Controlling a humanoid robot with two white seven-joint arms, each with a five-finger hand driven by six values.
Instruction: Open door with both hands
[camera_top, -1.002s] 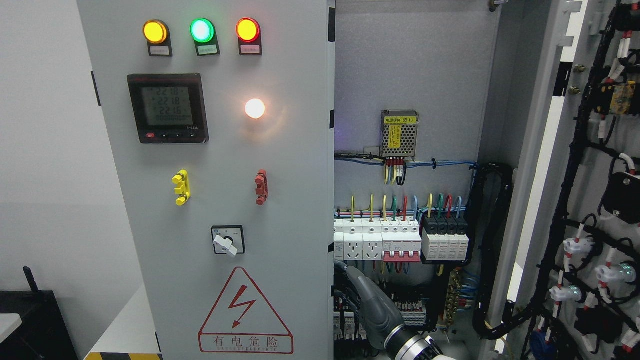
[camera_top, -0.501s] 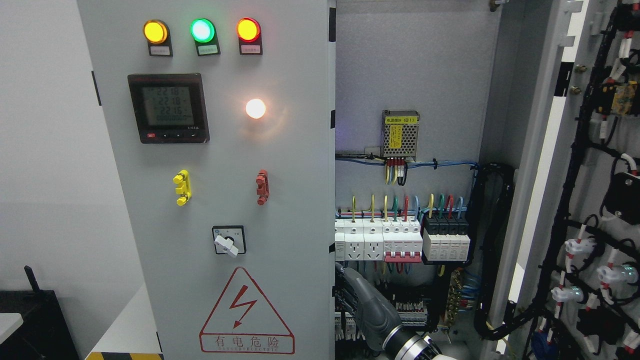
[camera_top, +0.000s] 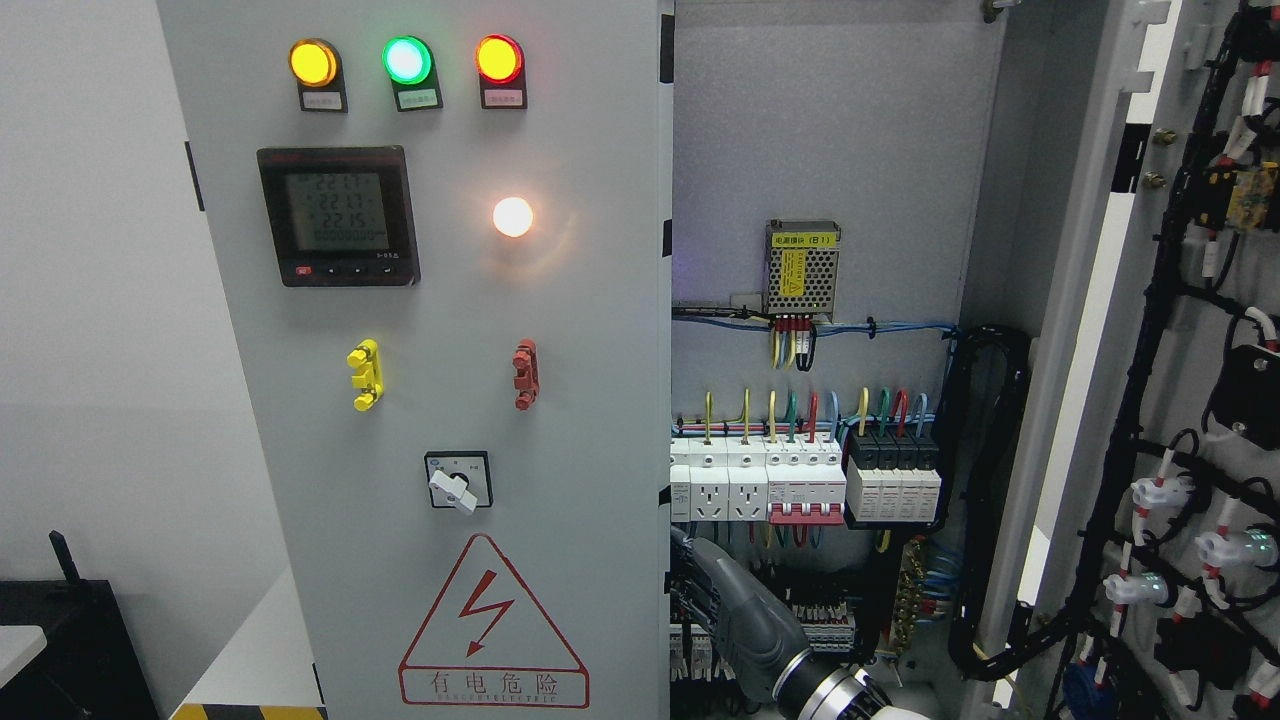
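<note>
1. I am reaching my right robot hand (camera_top: 712, 590) up from the frame's lower middle, fingers at the left door's (camera_top: 430, 400) inner edge; I cannot tell how far they are curled or whether they grip.
2. The right door (camera_top: 1190, 400) is standing open at far right.
3. I judge pulling steadily outward, clear of the breakers (camera_top: 800, 485), is working best.
</note>
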